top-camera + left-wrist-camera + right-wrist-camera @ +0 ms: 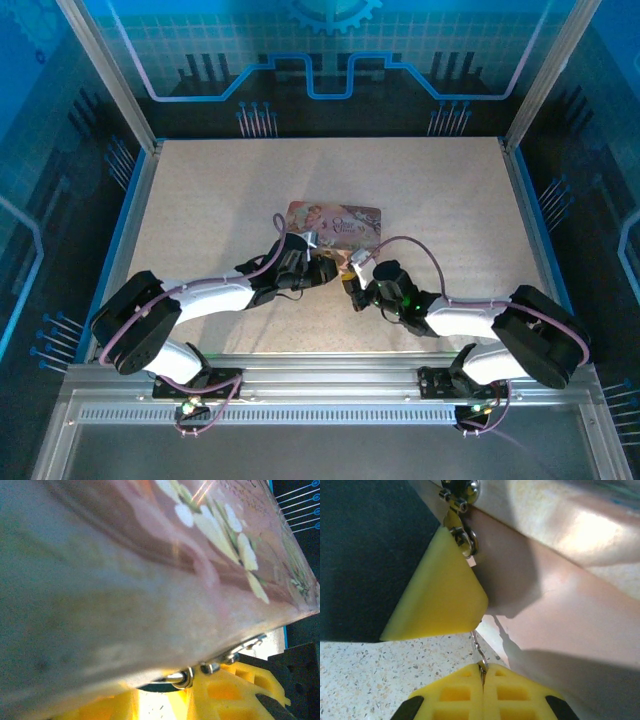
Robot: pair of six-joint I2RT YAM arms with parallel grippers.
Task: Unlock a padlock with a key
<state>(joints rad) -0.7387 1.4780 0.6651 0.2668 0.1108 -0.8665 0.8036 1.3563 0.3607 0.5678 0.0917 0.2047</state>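
The pink illustrated cardboard box (335,222) lies flat near the middle of the speckled beige table (200,220), and both arms reach in to its near edge. The right gripper (482,677) has its yellow ribbed fingertips pressed together on the thin dark metal key (479,654). The key stands up out of the seam between them as a narrow sliver, just beside the box's near wall.

Beyond the key's tip sits one yellow wedge-shaped finger (437,595) of the left gripper (320,268), pressed against the same wall of the box. The tiny silvery metal padlock (465,536) hangs at this edge, a shiny loop resting on the upper corner of that finger. More small metal links (454,499) lie just above it; its exact outline is hard to read.

From the left wrist, the box's pink side looms blurred over the left gripper's yellow fingers (230,690). A gap shows between them, but I cannot tell whether they are gripping anything. The key and padlock are near each other, apart.
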